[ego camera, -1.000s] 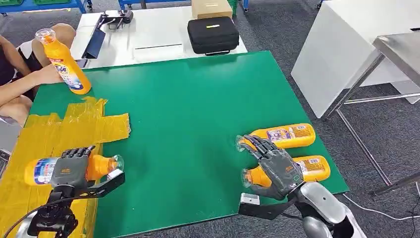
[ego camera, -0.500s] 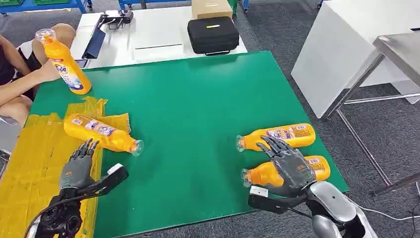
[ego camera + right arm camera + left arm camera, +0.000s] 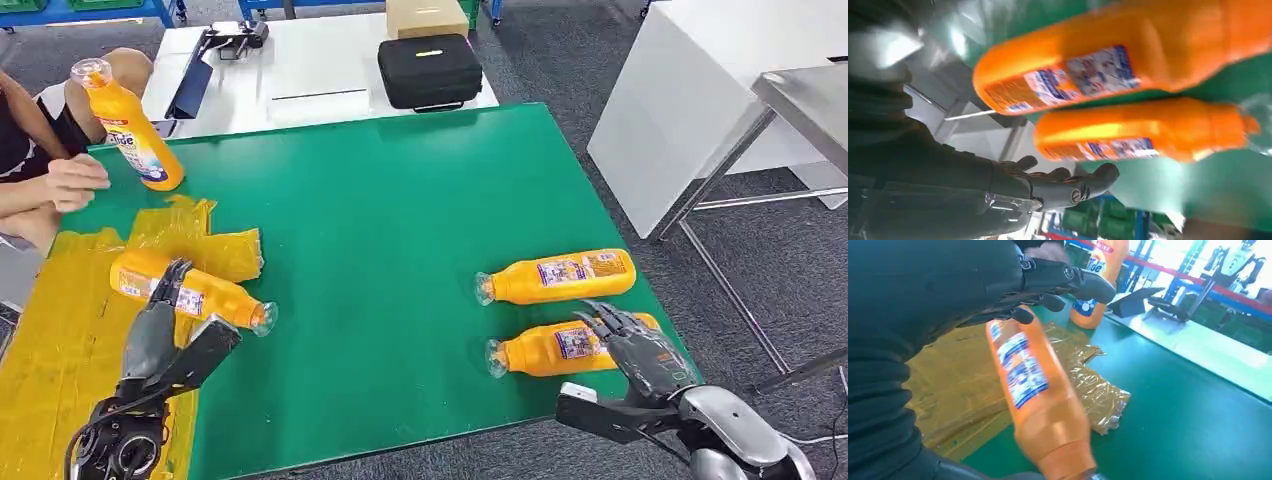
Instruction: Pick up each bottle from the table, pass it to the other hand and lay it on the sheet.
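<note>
An orange bottle (image 3: 205, 293) lies on its side on the yellow sheet (image 3: 70, 330), its clear cap past the sheet's edge over the green table (image 3: 380, 210). My left hand (image 3: 158, 325) hovers over it, fingers straight and apart, holding nothing. In the left wrist view the same bottle (image 3: 1038, 390) lies just beyond the fingers (image 3: 1068, 282). Two more orange bottles lie at the near right, one farther (image 3: 560, 277) and one nearer (image 3: 560, 347). My right hand (image 3: 640, 345) is open beside the nearer one's base. Both bottles (image 3: 1088, 65) (image 3: 1143, 130) appear beyond the right hand (image 3: 1058, 185).
A fourth orange bottle (image 3: 125, 125) stands upright at the table's far left corner, with a person's hand (image 3: 75, 180) beside it. A white table behind carries a black case (image 3: 430, 70) and a tablet (image 3: 190, 88). A steel table (image 3: 800, 100) stands to the right.
My left hand let go of the bottle, which now lies on the sheet. My right hand drew back from over the two bottles toward the table's near edge. The person's hand left the upright bottle.
</note>
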Tool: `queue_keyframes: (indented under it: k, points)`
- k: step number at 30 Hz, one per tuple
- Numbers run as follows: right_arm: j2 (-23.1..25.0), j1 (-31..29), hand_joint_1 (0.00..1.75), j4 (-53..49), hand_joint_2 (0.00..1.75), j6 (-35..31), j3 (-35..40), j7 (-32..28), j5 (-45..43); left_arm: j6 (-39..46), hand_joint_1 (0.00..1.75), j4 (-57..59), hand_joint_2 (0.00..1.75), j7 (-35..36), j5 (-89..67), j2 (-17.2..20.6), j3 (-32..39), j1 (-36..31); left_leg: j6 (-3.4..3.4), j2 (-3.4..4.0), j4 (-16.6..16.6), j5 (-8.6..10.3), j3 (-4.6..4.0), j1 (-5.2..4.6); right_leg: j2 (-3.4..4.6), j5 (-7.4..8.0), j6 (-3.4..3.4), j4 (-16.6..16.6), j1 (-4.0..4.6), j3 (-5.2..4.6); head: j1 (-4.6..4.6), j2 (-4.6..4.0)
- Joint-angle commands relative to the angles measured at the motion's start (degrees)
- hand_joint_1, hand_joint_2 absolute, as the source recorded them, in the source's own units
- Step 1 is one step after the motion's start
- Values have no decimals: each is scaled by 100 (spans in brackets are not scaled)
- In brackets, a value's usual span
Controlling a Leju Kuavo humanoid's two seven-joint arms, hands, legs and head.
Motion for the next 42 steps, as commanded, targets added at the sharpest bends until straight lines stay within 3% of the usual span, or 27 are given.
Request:
queue_keyframes:
  k: [1, 23, 31, 42]
  points:
    - [-29, -13, 0, 510, 175, 151, -275, 5, -71, 15, 0, 54, 175, 14, 49, -94, -46, -80, -10, -3, -5, -8, 23, 7, 14, -7, -12, -13, 5, 30, 0, 0]
    - [-42, -91, 0, 948, 175, 158, -430, -73, -175, -16, 0, 95, 175, 31, 172, -92, -197, -51, -8, -2, -5, -6, 20, 6, 11, -5, -10, -13, 5, 27, 0, 0]
    - [228, -607, 0, 1481, 175, 65, 101, 68, 382, -14, 0, 293, 175, 47, 236, -161, -295, -158, -14, 8, -13, -7, 36, 11, 27, -1, -17, -24, 9, 43, 0, 0]
    - [204, -1073, 0, 2154, 175, -72, 352, 144, 690, 22, 0, 449, 175, 145, 317, -149, -373, -183, -10, 8, -10, -5, 27, 9, 22, -1, -12, -17, 7, 32, 0, 0]
